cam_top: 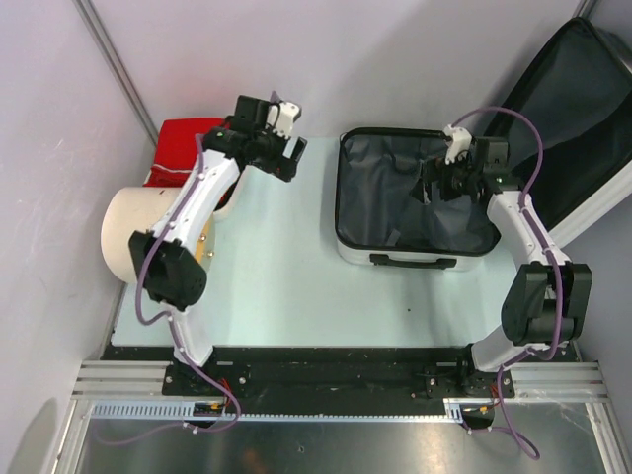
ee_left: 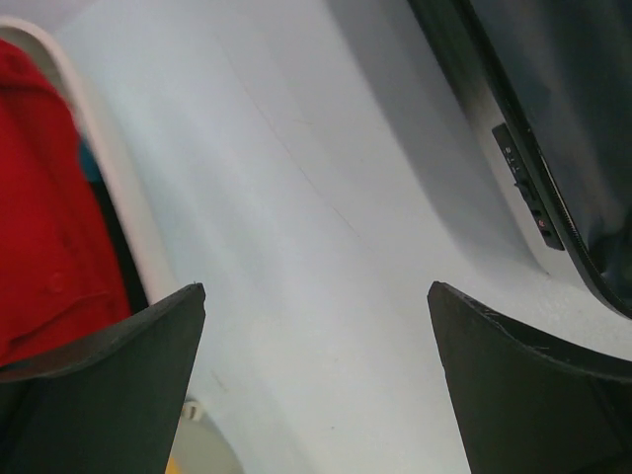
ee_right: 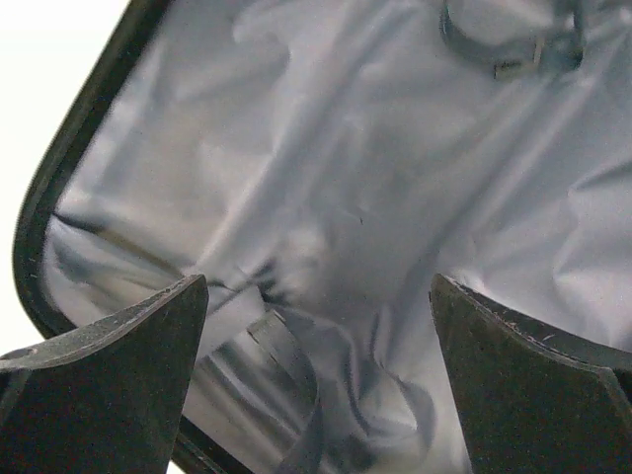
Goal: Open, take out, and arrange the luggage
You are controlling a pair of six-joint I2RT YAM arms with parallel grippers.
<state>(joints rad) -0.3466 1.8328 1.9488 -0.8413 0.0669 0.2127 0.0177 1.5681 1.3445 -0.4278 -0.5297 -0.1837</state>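
Top external: luggage (cam_top: 395, 259) open, crumpled lining (cam_top: 380, 188) inside; left gripper (ee_left: 316, 296) and right gripper (ee_right: 316, 286) spread apart.

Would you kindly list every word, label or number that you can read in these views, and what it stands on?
None can be read.
The small dark panel on the rim of the luggage carries tiny marks, too blurred to read.
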